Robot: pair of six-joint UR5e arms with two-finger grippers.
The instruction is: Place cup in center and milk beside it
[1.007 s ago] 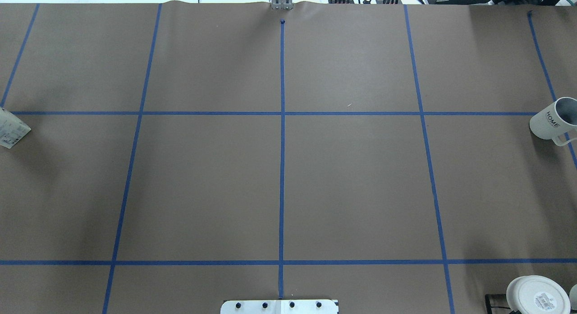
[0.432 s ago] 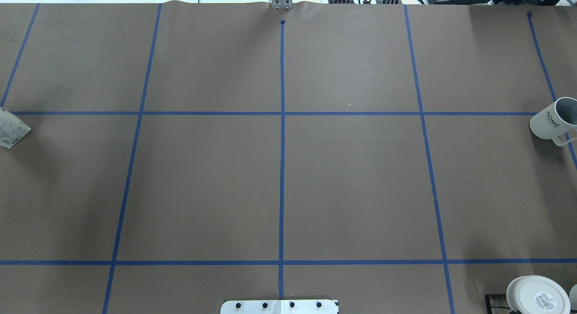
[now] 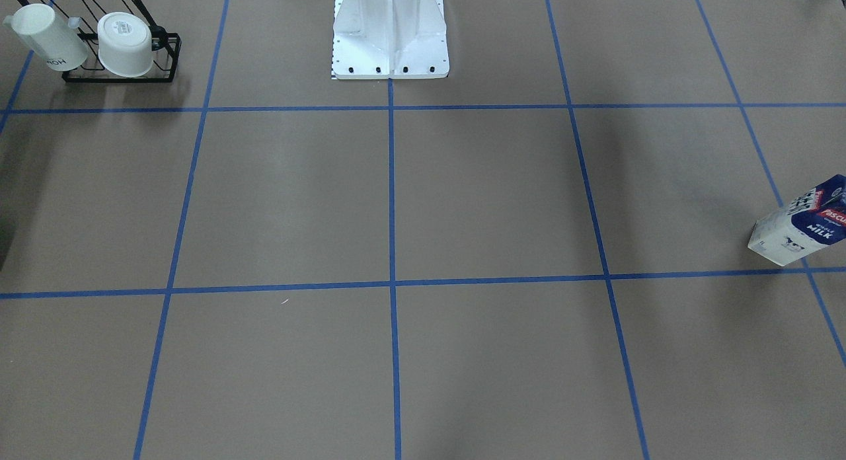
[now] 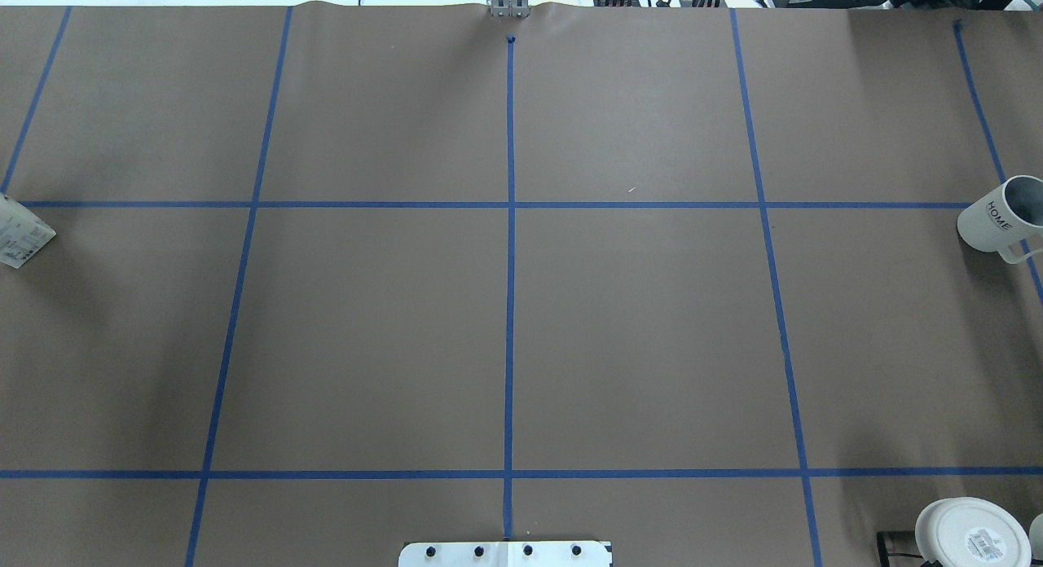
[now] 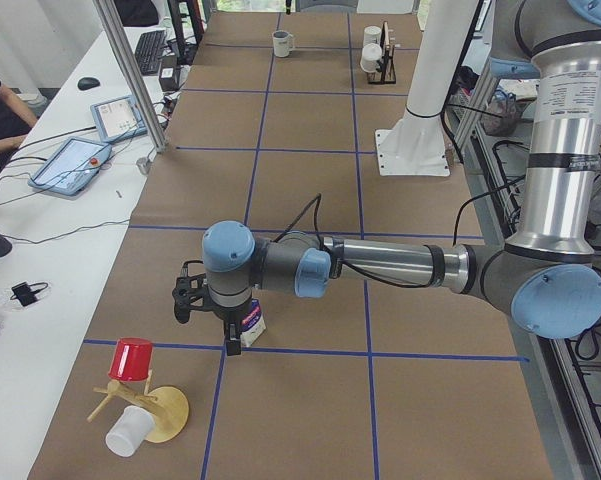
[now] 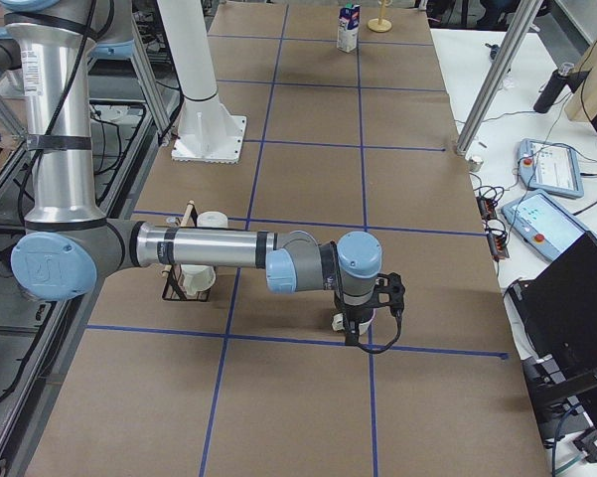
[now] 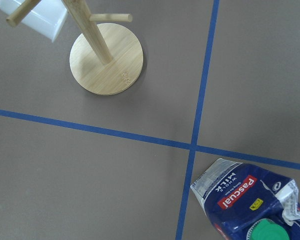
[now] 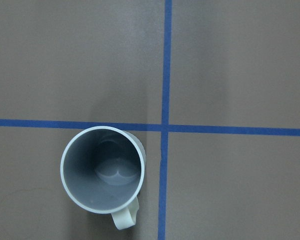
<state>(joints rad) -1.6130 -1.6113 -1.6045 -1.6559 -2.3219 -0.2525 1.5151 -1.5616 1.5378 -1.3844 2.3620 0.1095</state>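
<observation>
The cup (image 4: 996, 218), a white mug with a grey inside and a loop handle, stands upright at the table's far right edge. It also shows from above in the right wrist view (image 8: 102, 170). The milk (image 3: 800, 222), a navy and white carton with a green cap, stands at the far left edge and shows in the left wrist view (image 7: 249, 202). My left gripper (image 5: 208, 322) hovers close beside the milk (image 5: 252, 322). My right gripper (image 6: 363, 323) hovers over the cup (image 6: 340, 321). I cannot tell whether either gripper is open or shut.
A black wire rack (image 3: 165, 57) with two white cups stands near the robot base (image 3: 390, 37) on my right. A wooden mug tree (image 7: 106, 57) with a red cup (image 5: 132, 358) and a white cup stands near the milk.
</observation>
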